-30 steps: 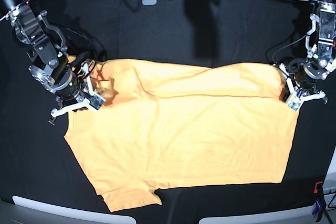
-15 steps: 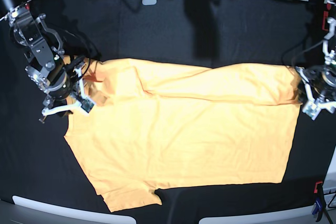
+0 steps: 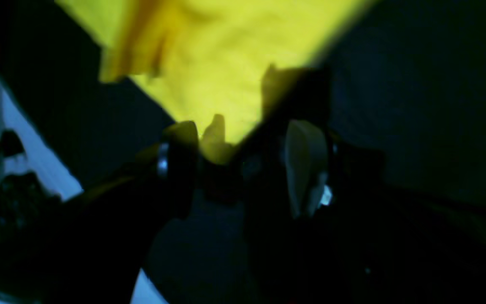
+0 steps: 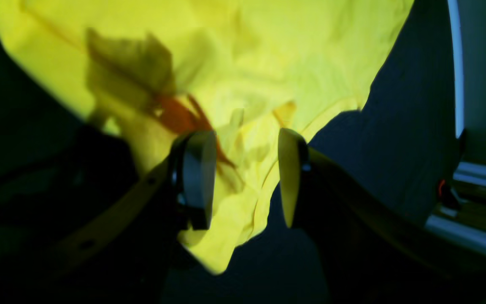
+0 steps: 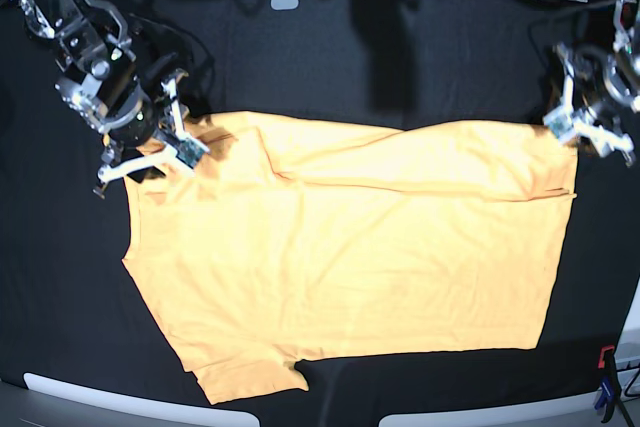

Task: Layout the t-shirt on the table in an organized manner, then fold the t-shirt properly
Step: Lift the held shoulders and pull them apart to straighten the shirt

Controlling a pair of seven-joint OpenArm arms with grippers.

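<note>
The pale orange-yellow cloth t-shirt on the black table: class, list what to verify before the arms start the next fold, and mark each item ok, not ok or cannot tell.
1. Left gripper let go of the pale orange-yellow cloth t-shirt: ok, jaws apart.
2. Right gripper let go: ok, jaws apart, cloth only below them.
3. Shirt wholly on the matte black cloth-covered table: ok.
4. Shirt lying flat: not ok, a folded-over band runs along the far edge, wrinkles near the right gripper.
5. Near sleeve spread: ok.
6. Far sleeve spread: cannot tell.
</note>
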